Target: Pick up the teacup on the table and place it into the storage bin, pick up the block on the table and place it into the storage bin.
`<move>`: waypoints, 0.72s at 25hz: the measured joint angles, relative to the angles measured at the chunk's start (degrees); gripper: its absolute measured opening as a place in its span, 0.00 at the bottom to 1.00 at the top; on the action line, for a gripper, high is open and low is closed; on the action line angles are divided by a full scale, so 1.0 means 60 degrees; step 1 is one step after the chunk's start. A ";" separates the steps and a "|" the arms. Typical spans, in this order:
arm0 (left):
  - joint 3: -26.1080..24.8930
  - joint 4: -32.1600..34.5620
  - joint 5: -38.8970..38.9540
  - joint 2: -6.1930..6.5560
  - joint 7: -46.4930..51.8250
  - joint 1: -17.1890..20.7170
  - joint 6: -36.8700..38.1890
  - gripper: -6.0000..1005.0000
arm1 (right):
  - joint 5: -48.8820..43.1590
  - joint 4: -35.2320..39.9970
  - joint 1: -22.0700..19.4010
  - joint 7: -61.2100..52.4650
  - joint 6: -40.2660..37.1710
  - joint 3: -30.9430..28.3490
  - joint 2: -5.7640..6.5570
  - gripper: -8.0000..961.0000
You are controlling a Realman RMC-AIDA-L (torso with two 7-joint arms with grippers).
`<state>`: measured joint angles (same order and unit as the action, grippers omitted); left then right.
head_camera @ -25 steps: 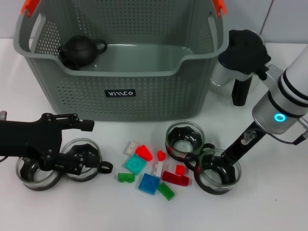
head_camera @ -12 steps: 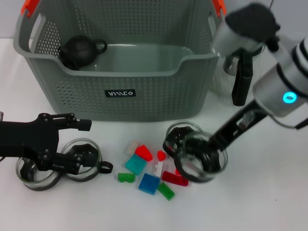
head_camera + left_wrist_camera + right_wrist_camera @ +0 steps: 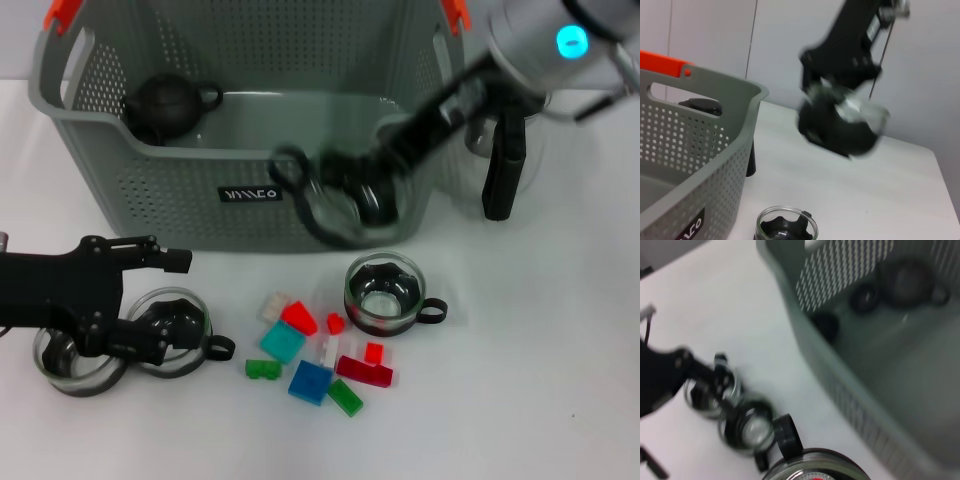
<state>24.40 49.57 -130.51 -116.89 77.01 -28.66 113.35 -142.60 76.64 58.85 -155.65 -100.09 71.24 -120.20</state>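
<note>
one teacup (image 3: pixel 340 195) gripped in right fingers (image 3: pixel 385 175) — left fingers open and empty.

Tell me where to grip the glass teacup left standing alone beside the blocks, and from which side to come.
Grip the teacup by its rim, from straight above, one finger inside the wall and one outside. It stands upright with its mouth open upward. Its handle points to the robot's right, and the blocks crowd its front left side, so take the rim on the far side, clear of both. That is a judgement from the head view.
</note>
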 joint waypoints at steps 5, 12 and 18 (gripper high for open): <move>-0.0009 0.0000 0.0014 -0.0001 -0.0062 0.0026 0.0035 0.93 | -0.0989 -0.0102 0.0902 0.0235 0.0380 -0.0640 -0.0003 0.05; 0.0010 -0.0012 0.0009 -0.0016 -0.0123 0.0046 0.0059 0.93 | -0.2051 -0.1041 0.1477 0.0525 0.1659 -0.0992 0.0026 0.05; 0.0021 -0.0028 -0.0016 -0.0033 -0.0204 0.0080 0.0140 0.93 | -0.2360 -0.2652 0.1863 0.0792 0.2899 -0.1255 0.0232 0.05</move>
<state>24.52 49.40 -130.61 -117.09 75.79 -28.18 114.19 -156.76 60.73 70.03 -150.90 -82.69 63.71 -118.80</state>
